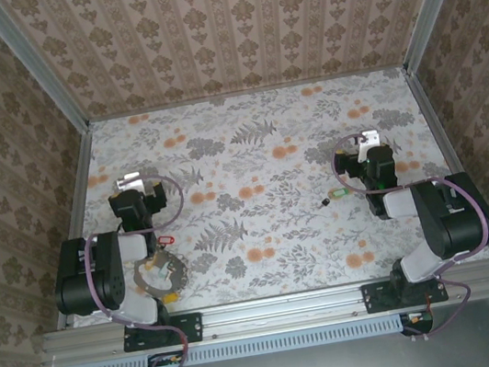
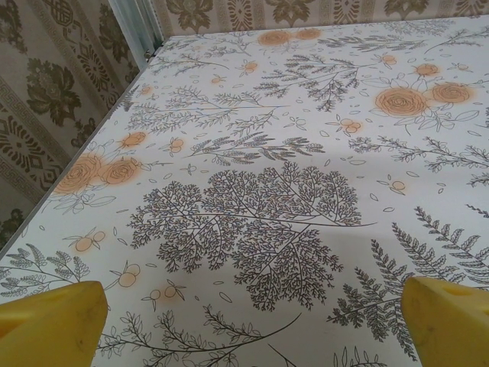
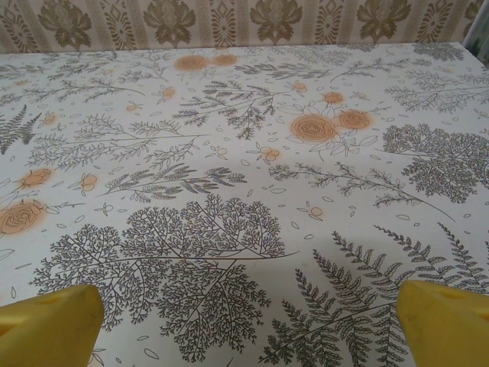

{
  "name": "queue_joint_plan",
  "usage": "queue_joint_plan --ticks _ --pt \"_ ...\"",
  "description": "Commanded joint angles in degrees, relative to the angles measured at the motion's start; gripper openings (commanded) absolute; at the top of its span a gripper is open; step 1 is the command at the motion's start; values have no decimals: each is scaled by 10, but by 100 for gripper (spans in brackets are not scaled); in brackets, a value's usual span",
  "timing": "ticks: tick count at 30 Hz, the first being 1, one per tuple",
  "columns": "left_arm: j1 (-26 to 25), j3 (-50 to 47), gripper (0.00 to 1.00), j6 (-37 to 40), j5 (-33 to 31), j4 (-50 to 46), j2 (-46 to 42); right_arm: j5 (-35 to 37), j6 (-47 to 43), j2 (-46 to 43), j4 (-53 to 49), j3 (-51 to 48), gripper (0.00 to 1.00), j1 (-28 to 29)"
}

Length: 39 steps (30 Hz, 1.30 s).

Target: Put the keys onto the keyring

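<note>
Top camera looks down from behind; wrist cameras skim the same table (image 1: 257, 144) low.

Floral table (image 1: 259, 158) bears keyring (image 1: 157, 268), red key (image 1: 164, 240), seemingly green key (image 1: 340, 193).

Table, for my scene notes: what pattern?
Table: grey ferns, orange flowers on white; right wrist view.

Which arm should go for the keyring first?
Left. The keyring lies beside the left arm's base, red key close by; the right gripper is far off, near the green key. Both grippers stand open.
</note>
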Motion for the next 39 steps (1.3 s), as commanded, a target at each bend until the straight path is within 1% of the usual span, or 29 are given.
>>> queue_joint_plan --ticks 1,6,7,9,10,11,12,13,14,15,16,18,19,20,22,23,25,27,29,31,33,35,37,39 --pt "3 2 100 5 10 10 -2 -11 2 3 -6 13 100 -2" --pt "2 1 100 11 14 13 -5 -10 1 2 -5 12 100 -2" --pt "-1 12 100 22 24 -13 -15 -9 0 2 -4 11 100 -1" --pt "-17 65 100 32 28 -164 -77 28 0 -4 0 8 100 11" --pt "-24 99 100 22 22 -247 -104 44 -5 -21 -17 11 100 20" --pt "-32 127 100 2 14 -311 -131 65 -14 -47 -61 23 100 32" --pt "-39 144 100 -16 14 -354 -153 101 -16 -71 -132 48 100 47" --pt "-52 158 100 -37 9 -390 -179 122 -13 -98 -216 85 100 58" --pt "-74 168 100 -59 1 -425 -202 119 -1 -113 -277 113 100 65" --pt "-97 177 100 -82 -12 -456 -219 110 9 -127 -316 131 100 71" --pt "-127 196 100 -118 -44 -508 -233 102 15 -143 -356 149 100 83" --pt "-180 249 100 -201 -73 -641 -239 120 25 -178 -442 177 100 108" --pt "-203 287 100 -261 -83 -729 -232 123 39 -198 -487 187 100 116" --pt "-225 313 100 -301 -70 -802 -225 112 54 -218 -524 191 100 123" --pt "-278 326 100 -352 -27 -885 -223 85 75 -260 -579 186 100 134" --pt "-302 322 100 -399 -18 -931 -229 79 85 -281 -602 182 100 144" --pt "-335 297 100 -471 6 -992 -259 67 97 -314 -640 174 100 158" --pt "-352 270 100 -517 26 -1039 -296 47 111 -330 -666 169 100 164" --pt "-361 256 100 -549 25 -1095 -331 27 119 -331 -677 168 100 171" --pt "-361 253 100 -574 14 -1151 -355 8 121 -320 -676 171 100 175" --pt "-355 242 100 -585 12 -1177 -372 -8 123 -302 -668 173 100 177" --pt "-333 211 100 -580 46 -1149 -376 -19 126 -287 -655 173 100 179" --pt "-313 179 100 -581 83 -1096 -366 -24 129 -279 -647 176 100 181" --pt "-310 159 100 -585 101 -1051 -346 -27 128 -280 -648 181 100 183"
